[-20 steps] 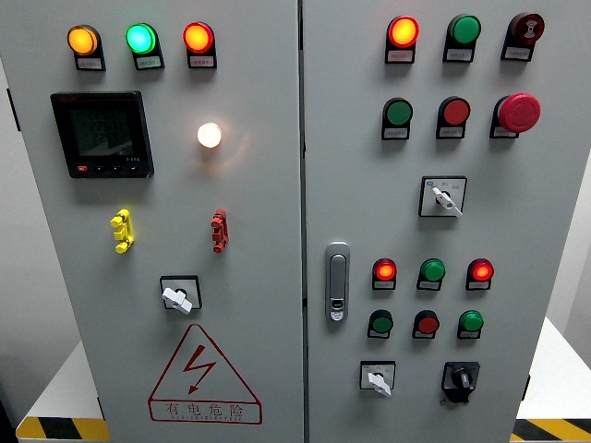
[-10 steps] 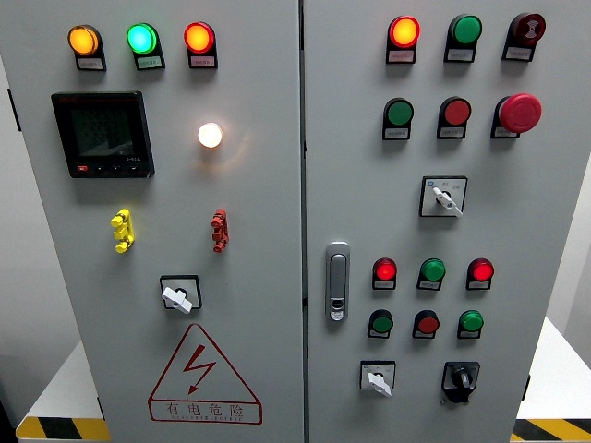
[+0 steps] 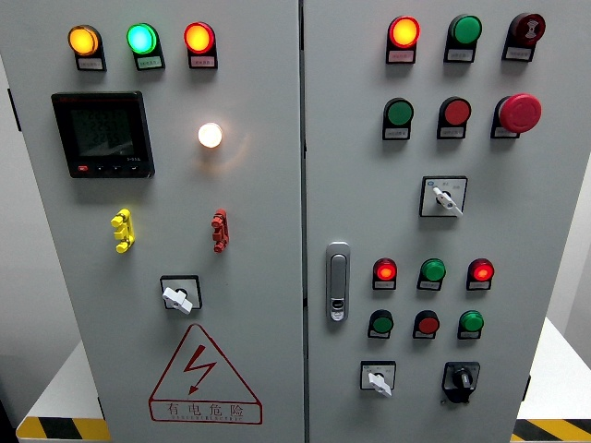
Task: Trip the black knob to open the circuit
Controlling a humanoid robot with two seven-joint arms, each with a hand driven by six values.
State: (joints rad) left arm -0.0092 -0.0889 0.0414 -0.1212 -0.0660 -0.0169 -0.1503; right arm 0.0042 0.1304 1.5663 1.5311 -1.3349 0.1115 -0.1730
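- Fingers cannot be judged: neither the left hand nor the right hand is in view, so I cannot tell whether they are spread, curled or pinching anything.
- Black knob [image 3: 460,378] sits on the right door of the grey cabinet [image 3: 277,185], far down at about five o'clock, just right of a white selector switch [image 3: 378,378].
- Nothing touches the knob, so by my reading the task has not begun; the reach, the grasp and the turn are all left.
- Several lamps glow, among them the red lamp [image 3: 385,270] above the knob's row and a white bulb [image 3: 210,135] on the left door, which suggests the circuit is live.
- Readable writing: the warning triangle [image 3: 203,374] at seven o'clock carries a lightning bolt and the characters 有电危险.
- Small tags under the buttons and the meter screen [image 3: 102,133] at ten o'clock are too small to read.
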